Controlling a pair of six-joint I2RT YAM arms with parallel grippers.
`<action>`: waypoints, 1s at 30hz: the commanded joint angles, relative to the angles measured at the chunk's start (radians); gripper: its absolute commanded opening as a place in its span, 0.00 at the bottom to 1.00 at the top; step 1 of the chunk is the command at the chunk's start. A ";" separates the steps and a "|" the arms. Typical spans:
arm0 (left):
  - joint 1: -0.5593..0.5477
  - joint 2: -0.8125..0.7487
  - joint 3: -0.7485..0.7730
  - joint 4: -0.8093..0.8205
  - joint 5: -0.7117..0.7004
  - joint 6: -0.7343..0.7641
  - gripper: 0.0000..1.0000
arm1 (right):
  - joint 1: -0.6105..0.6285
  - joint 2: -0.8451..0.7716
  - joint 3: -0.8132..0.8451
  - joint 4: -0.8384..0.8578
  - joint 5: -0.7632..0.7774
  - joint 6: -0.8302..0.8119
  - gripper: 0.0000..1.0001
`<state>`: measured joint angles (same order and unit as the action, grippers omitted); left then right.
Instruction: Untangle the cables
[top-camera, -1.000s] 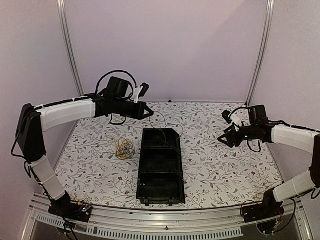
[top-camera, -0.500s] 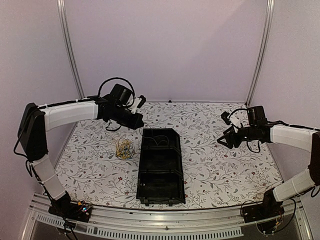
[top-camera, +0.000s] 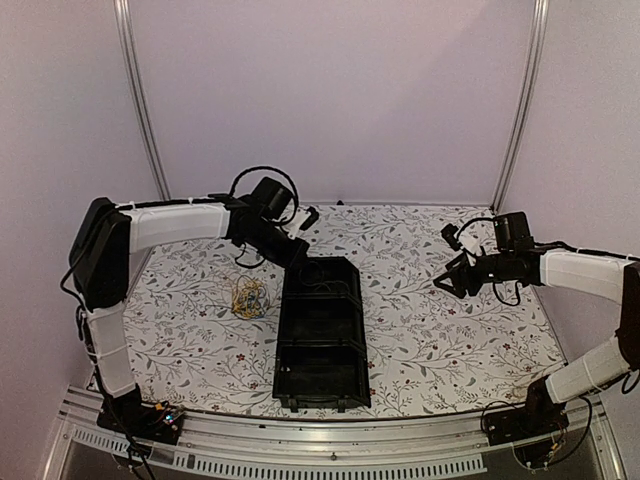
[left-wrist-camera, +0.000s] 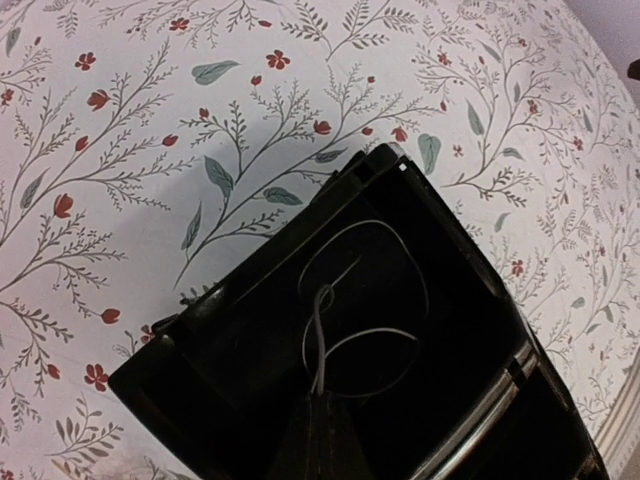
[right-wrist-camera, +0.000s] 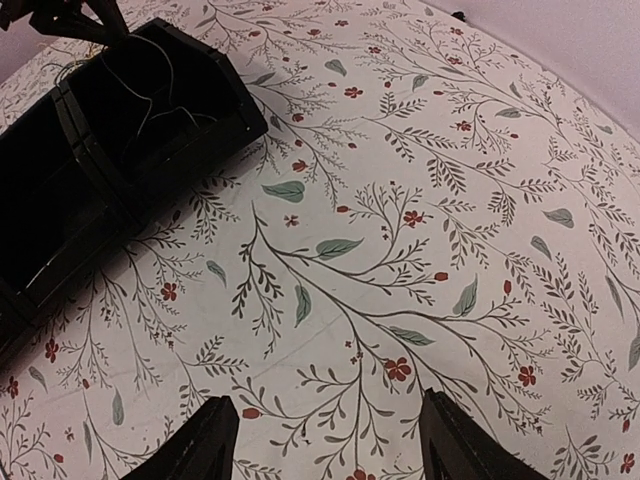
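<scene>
Left hand (top-camera: 297, 258): fingers pressed shut on a thin pale grey cable (left-wrist-camera: 316, 340), poised over the far end of the black tray (top-camera: 283, 330).
Pale grey cable: runs out from the left hand's fingertips and lies in loose loops inside the tray's far compartment.
Right hand (right-wrist-camera: 330, 450): fingers spread wide, holding nothing, above the flowered table (top-camera: 420, 330), well to the right of the tray.
Bunch of cables (top-camera: 248, 296): tangled, mostly yellow, on the table just left of the tray's far end.
</scene>
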<state>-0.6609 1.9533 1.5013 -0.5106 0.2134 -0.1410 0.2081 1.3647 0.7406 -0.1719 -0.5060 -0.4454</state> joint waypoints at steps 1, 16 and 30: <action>-0.022 0.043 0.026 -0.020 0.028 0.012 0.00 | -0.004 0.014 0.003 -0.003 -0.017 -0.010 0.66; -0.031 0.062 0.066 -0.077 -0.027 0.017 0.00 | -0.004 0.037 0.018 -0.020 -0.035 -0.021 0.66; -0.029 -0.192 -0.029 -0.185 -0.207 0.018 0.38 | -0.005 0.054 0.024 -0.022 -0.040 -0.023 0.66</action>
<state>-0.6819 1.8824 1.5188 -0.6662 0.0864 -0.1265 0.2081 1.4017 0.7414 -0.1833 -0.5335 -0.4618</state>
